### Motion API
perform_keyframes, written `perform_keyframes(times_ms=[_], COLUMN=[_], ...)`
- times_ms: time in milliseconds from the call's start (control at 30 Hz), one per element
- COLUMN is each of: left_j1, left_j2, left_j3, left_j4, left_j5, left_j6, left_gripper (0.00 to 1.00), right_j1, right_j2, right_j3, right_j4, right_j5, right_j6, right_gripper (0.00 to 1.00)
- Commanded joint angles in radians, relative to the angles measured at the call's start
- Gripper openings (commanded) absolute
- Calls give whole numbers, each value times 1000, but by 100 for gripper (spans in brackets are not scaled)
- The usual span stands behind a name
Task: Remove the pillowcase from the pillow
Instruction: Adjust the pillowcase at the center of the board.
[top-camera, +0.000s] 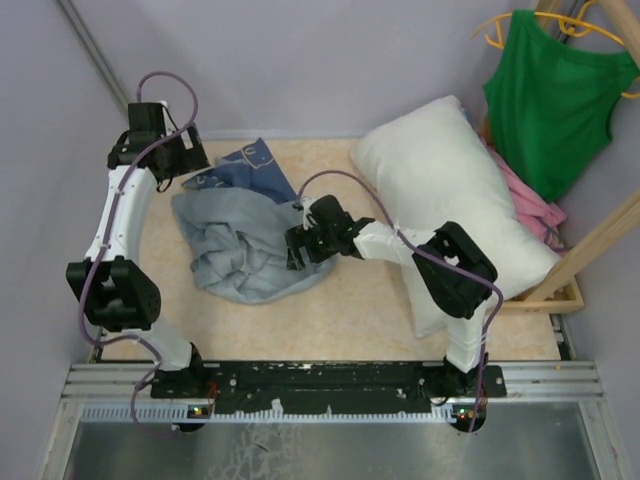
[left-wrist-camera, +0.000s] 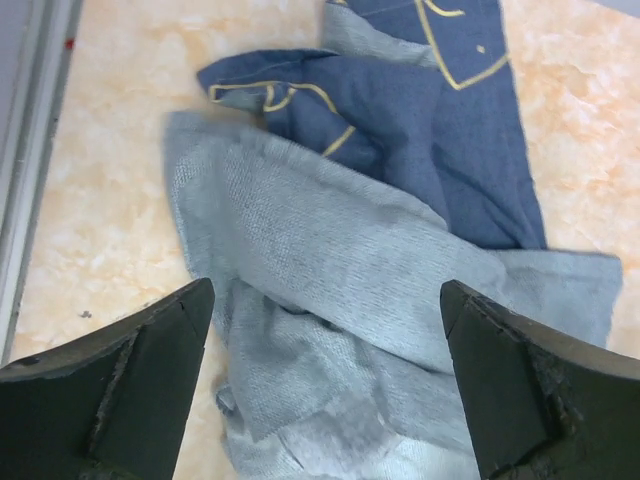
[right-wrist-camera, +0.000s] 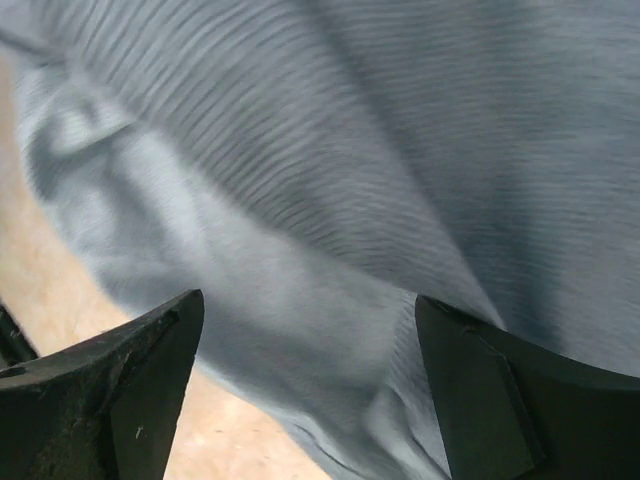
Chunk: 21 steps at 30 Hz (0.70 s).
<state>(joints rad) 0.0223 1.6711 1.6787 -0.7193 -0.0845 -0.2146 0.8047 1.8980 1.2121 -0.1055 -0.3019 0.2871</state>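
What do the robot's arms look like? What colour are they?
Both the left arm and the right arm have smooth white tubes joined by chunky black joints. A thin purple cable loops along each one. Each ends in a black tool: the left tool and the right tool have two wedge-shaped black fingers with scuffed edges.
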Motion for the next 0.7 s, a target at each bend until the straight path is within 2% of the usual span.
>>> perform_keyframes(times_ms=[0, 67, 167, 233, 367, 500, 667], left_j1=[-9, -44, -158, -183, -203, -336, -465], left_j2=[-53, -118, -230, -307, -398, -375, -203], left_j3=[34, -61, -294, -421, -623, -696, -677], left_j4=[-90, -97, -78, -77, 3, 53, 83], left_j5=[225, 314, 239, 184, 269, 231, 113], left_j6=[91, 125, 127, 82, 16, -23, -62], left_gripper=[100, 100, 98, 98, 98, 100, 100], right_j1=[-106, -124, -124, -125, -125, -124, -125], right_j2=[-10, -26, -26, -13, 1, 7, 8], right_j3=[18, -4, -6, -10, -14, 1, 18], right_j4=[-13, -1, -26, -36, -54, -73, -78], right_j5=[113, 152, 201, 222, 266, 302, 283], right_j6=[71, 81, 62, 43, 16, 5, 17], right_gripper=[87, 88, 88, 87, 86, 85, 82])
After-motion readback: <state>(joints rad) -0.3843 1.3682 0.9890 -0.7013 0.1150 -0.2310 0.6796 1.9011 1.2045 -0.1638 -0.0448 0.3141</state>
